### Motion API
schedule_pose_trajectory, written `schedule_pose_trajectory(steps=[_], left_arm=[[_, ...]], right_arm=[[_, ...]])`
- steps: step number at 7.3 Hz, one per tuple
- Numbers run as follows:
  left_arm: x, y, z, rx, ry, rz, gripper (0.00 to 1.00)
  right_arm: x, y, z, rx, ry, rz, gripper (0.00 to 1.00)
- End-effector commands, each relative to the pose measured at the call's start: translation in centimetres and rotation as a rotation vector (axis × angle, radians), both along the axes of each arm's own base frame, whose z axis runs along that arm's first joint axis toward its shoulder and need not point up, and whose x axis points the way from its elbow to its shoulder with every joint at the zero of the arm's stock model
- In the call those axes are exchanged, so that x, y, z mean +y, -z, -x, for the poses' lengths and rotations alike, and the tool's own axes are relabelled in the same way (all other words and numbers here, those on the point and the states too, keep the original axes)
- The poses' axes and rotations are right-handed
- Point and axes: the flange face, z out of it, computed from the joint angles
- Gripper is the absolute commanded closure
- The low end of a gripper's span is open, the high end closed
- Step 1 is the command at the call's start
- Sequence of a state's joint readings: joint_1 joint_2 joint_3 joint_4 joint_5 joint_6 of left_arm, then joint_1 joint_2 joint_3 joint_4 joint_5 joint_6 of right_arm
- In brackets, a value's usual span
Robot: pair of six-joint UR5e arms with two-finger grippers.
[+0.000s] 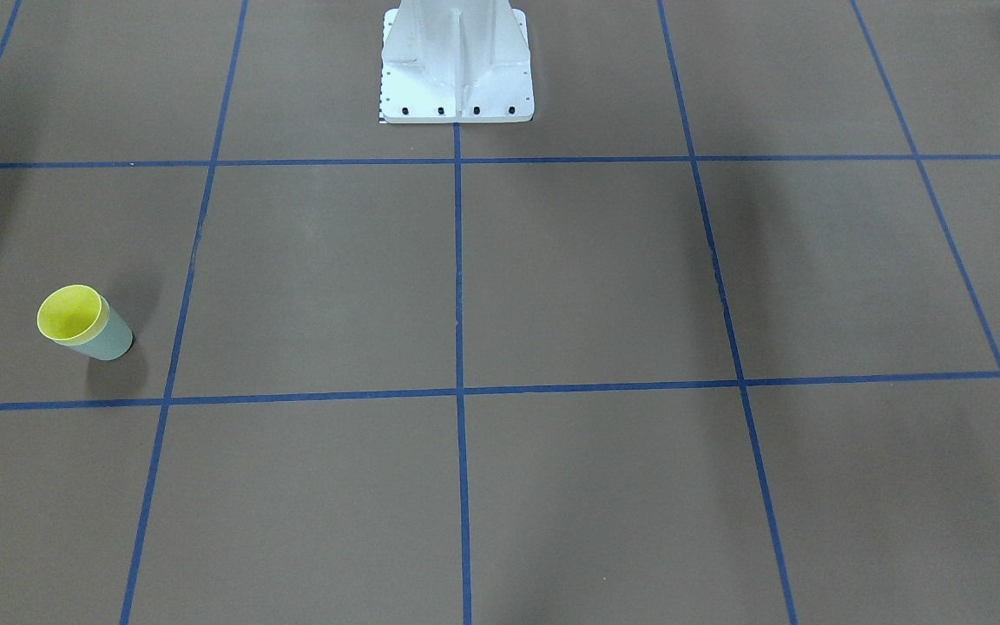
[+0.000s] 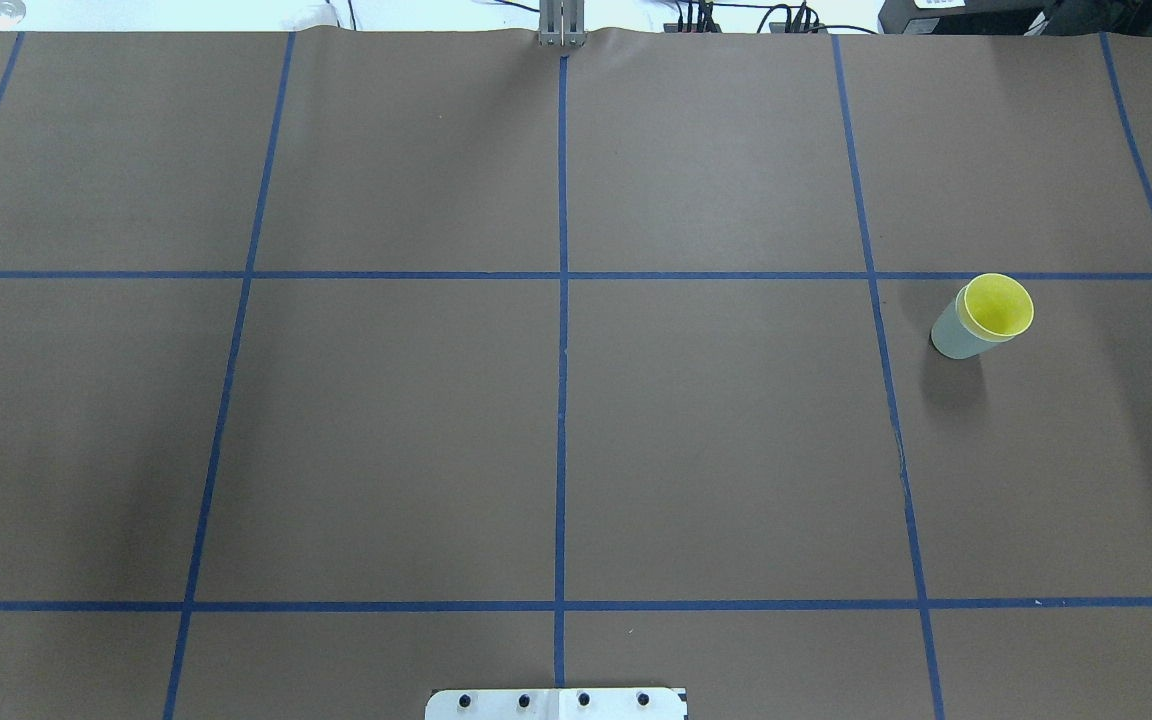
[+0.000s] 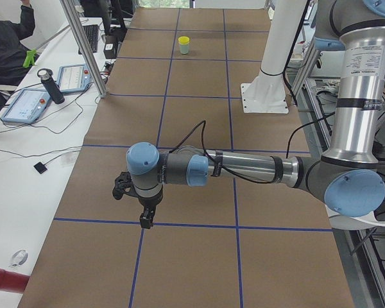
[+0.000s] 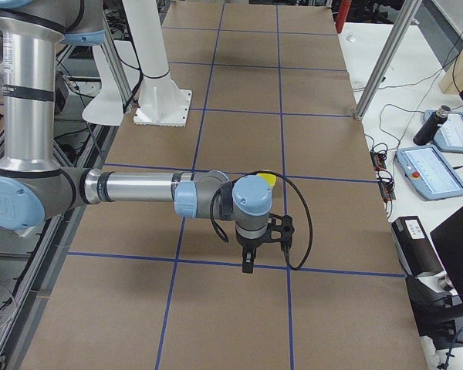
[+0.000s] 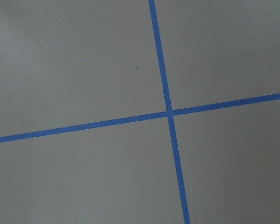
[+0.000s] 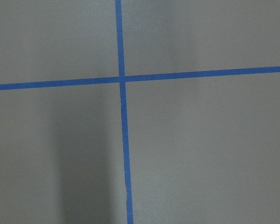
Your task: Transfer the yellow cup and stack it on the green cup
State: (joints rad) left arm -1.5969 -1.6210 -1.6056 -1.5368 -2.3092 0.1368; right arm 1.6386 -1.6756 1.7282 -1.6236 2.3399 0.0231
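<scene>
The yellow cup (image 2: pixel 998 303) sits nested inside the green cup (image 2: pixel 950 340). Only its bright rim and inside show above the pale green wall. The pair stands upright on the brown counter (image 2: pixel 396 440), well apart from the robot's white base (image 2: pixel 556 703). It is out in front of the base and off to the robot's right, just inside one of the squares marked by blue tape lines (image 2: pixel 562 330). Nothing touches the cups.

Both arms reach out low over the counter, far from each other on either side of the base. The left hand (image 3: pixel 145 221) hangs pointing down on the base's left side, above a tape line and well apart from the cups at the far end. The right hand (image 4: pixel 248 266) hangs the same way on the base's right side. From that end of the room a sliver of yellow shows just behind the arm's wrist. Each wrist camera looks straight down at a crossing of tape on bare covering. I only see the hands from the ends of the counter, so I cannot tell whether either is released or clenched. Neither has a cup in it.

On the far side of the counter from the base, a white bench carries two tablets (image 3: pixel 25 106) and a dark bottle (image 3: pixel 49 85).
</scene>
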Motion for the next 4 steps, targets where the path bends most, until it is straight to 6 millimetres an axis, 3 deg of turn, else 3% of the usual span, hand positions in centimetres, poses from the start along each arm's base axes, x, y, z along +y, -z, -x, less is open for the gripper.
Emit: schedule_pose_trajectory(steps=[1, 4], left_arm=[[0.9, -1.0, -0.1, 0.006, 0.001, 0.017, 0.0], [3.0, -1.3, -0.1, 0.008, 0.004, 0.018, 0.0]], right_arm=[[0.0, 0.0, 0.1, -0.01, -0.001, 0.002, 0.01], [0.0, 0.0, 0.1, -0.016, -0.003, 0.003, 0.01]])
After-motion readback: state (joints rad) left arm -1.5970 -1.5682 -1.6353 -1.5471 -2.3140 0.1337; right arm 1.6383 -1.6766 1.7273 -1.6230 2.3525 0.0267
